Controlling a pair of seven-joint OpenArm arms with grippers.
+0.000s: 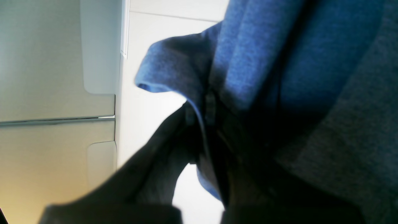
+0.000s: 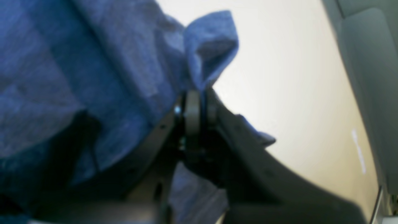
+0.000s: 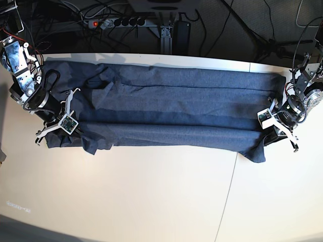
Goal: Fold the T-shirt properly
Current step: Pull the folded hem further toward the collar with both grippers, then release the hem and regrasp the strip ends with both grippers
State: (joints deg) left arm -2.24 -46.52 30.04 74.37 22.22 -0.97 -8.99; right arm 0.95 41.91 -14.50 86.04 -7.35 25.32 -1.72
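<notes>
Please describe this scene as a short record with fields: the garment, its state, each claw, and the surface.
garment: blue-grey T-shirt
state: stretched lengthwise between the two arms, folded into a long band, no print visible
left claw: shut on T-shirt, at its end on the base view's right
right claw: shut on T-shirt, a tuft of cloth sticking out past the tips
surface: white table
background: power strip and cables behind the table

My T-shirt (image 3: 171,108): blue-grey, plain side showing, stretched wide along the table's (image 3: 151,196) far edge, lengthwise folds.
</notes>
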